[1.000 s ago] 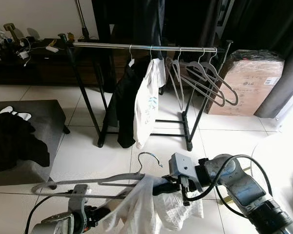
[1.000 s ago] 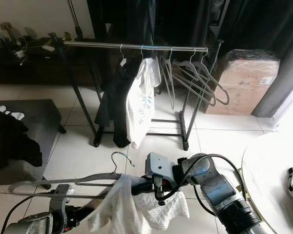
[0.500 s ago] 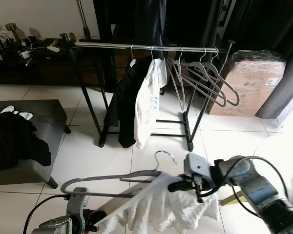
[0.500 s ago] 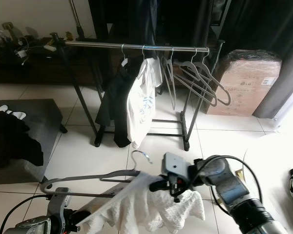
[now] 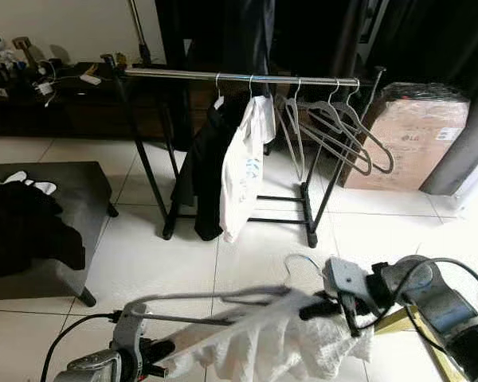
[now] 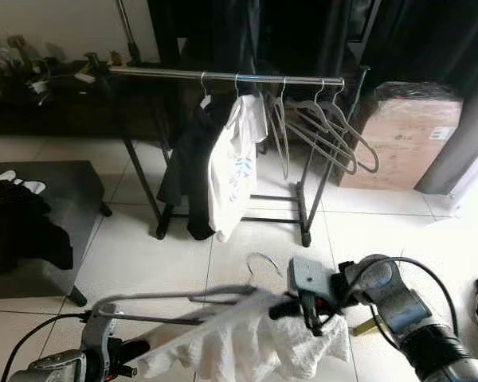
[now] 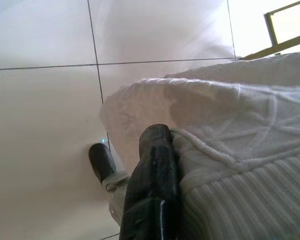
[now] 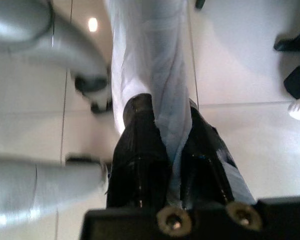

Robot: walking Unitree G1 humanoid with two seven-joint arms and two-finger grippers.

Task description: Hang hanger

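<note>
White floor tiles point(image 5: 143, 255) run up to a clothes rack point(image 5: 239, 76) where a white shirt point(image 5: 243, 171), a black garment point(image 5: 207, 167) and several bare hangers point(image 5: 334, 131) already hang. Over the last second our grey hanger point(image 5: 215, 298), draped with a white knit garment point(image 5: 279, 346), has swung rightward and dipped slightly, so we judge the carry under way but the hook point(image 5: 299, 261) well short of the rail. Our right gripper point(image 8: 162, 145) is clamped on the thin white cloth; our left gripper point(image 7: 140, 160) holds the white knit garment, one finger point(image 7: 152, 170) pressed against the knit. A dark ottoman point(image 5: 64, 263) with black clothing sits on the left, a cardboard box point(image 5: 406, 135) on the right.
</note>
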